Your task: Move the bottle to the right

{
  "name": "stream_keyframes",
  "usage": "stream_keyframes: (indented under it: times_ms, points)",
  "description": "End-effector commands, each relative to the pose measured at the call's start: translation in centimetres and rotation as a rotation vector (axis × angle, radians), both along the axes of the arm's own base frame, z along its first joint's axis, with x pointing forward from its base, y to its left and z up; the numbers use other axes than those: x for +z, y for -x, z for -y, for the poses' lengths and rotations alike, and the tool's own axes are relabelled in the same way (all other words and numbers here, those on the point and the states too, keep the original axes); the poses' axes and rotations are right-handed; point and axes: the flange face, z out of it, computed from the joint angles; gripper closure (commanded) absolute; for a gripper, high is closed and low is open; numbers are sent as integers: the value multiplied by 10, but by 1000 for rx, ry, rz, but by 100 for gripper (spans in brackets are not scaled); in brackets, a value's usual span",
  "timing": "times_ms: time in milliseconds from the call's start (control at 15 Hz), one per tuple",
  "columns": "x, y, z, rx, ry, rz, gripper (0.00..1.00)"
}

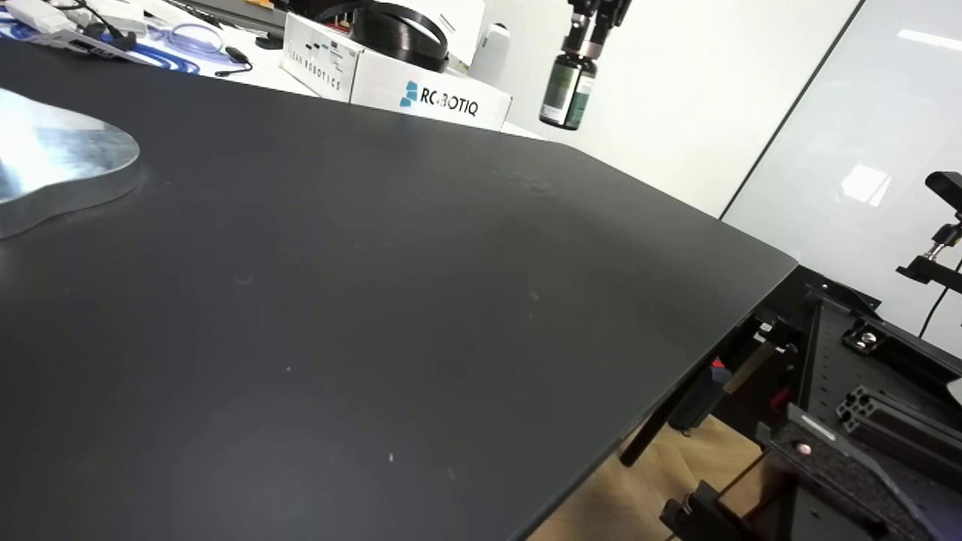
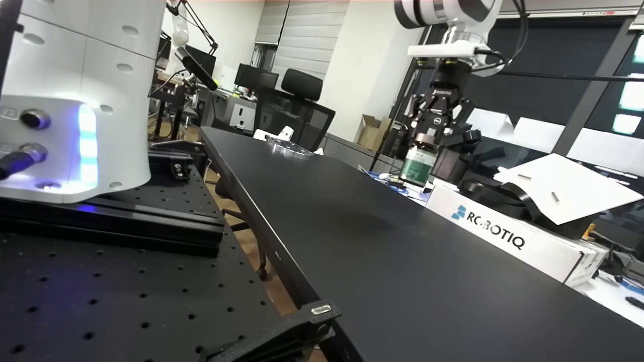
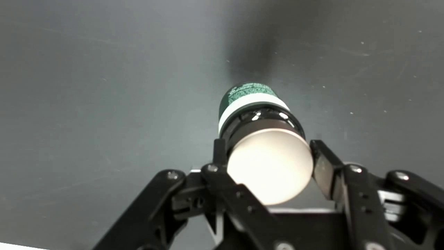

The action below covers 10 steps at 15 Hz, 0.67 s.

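Note:
The bottle is small and dark, with a green and white label band. My gripper is shut on the bottle by its cap and holds it in the air over the black table. In an exterior view the bottle hangs near the table's far edge, with only the lower part of the gripper in view. In the wrist view the bottle's pale-looking cap sits between the fingers of the gripper. The bottle leans slightly in the exterior views. Its base is hidden in the wrist view.
The black table has a clear, shiny slab on it, also seen in an exterior view. A white Robotiq box stands along the table's far edge. The white robot base stands on a perforated black platform.

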Motion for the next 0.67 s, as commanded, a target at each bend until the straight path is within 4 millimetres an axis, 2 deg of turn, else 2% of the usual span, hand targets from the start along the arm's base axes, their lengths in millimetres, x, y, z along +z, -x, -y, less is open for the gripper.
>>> stream_keyframes:
  times_ms: [0, 133, 267, 400, 600]
  points:
    - [26, 58, 67, -104, 48, -5, 64]
    - [29, 91, 107, -174, 53, 2, 64]
    - [25, 127, 147, -269, 34, 26, 64]
    - [10, 158, 185, -401, 12, 43, 64]
    - [-19, 192, 229, -545, 24, 61, 64]
